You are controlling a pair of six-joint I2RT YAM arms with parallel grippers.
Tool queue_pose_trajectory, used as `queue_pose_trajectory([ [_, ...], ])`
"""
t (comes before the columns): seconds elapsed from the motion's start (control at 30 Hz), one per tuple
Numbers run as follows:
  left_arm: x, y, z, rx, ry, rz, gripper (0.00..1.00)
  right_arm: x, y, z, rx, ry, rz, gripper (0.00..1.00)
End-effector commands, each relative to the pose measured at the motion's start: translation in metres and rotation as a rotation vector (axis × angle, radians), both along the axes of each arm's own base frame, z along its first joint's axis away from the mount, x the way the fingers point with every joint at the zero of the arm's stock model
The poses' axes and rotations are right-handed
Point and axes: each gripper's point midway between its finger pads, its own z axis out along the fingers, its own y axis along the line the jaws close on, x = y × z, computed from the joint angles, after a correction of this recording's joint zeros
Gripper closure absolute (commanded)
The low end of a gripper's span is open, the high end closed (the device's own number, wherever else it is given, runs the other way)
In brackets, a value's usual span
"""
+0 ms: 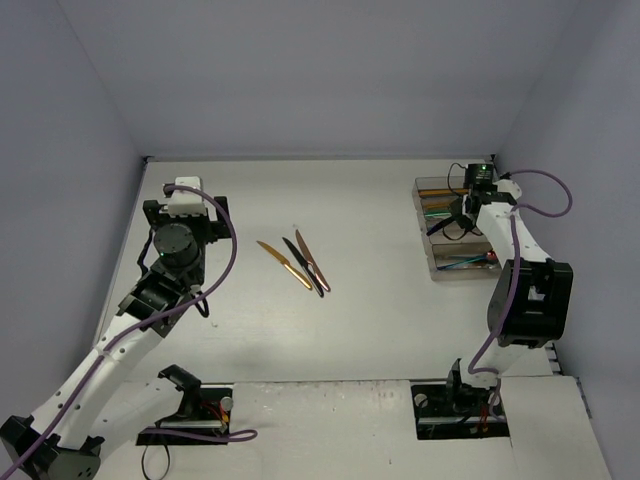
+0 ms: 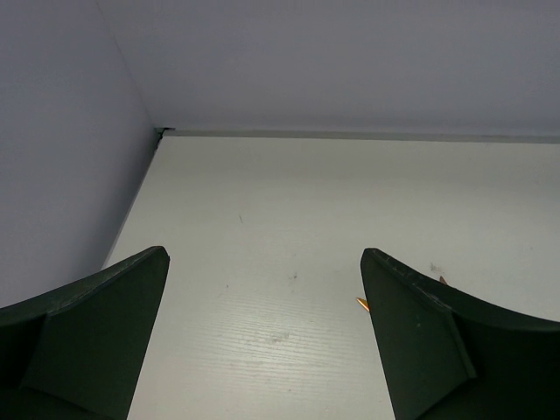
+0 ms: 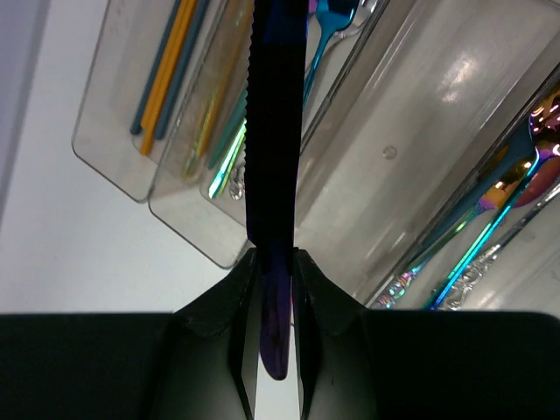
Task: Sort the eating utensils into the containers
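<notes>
The right fingers (image 3: 219, 324) are pressed onto the handle of a dark blue-purple knife (image 3: 273, 131), pinching it from both sides. Its serrated blade runs straight out from them, over the clear trays (image 3: 114, 149). In the right wrist view the blade crosses the wall between two middle compartments; whether it touches the plastic cannot be told. The compartment at that view's left edge holds slim gold and blue handles, the one beside it holds gold and teal pieces, and the one at the right edge holds iridescent spoons (image 3: 516, 184). From above, the trays sit at the far right of the bench (image 1: 380, 200).

The left fingers (image 2: 96, 324) are spread wide with nothing between them, above the far left of the bench. Three utensils (image 1: 303, 265), one gold, one dark and one coppery, lie close together near the bench's middle, well apart from both arms.
</notes>
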Motion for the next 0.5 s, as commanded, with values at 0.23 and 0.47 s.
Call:
queue_pose_trajectory([
  [0.23,-0.002,0.004,0.032,-0.054,-0.095,0.013,0.1,0.004,-0.038,0.009,0.019,-0.155,-0.324,1.0],
  [0.47,-0.002,0.005,0.033,-0.052,-0.097,0.013,0.1,-0.003,-0.038,-0.016,0.042,-0.105,-0.344,1.0],
])
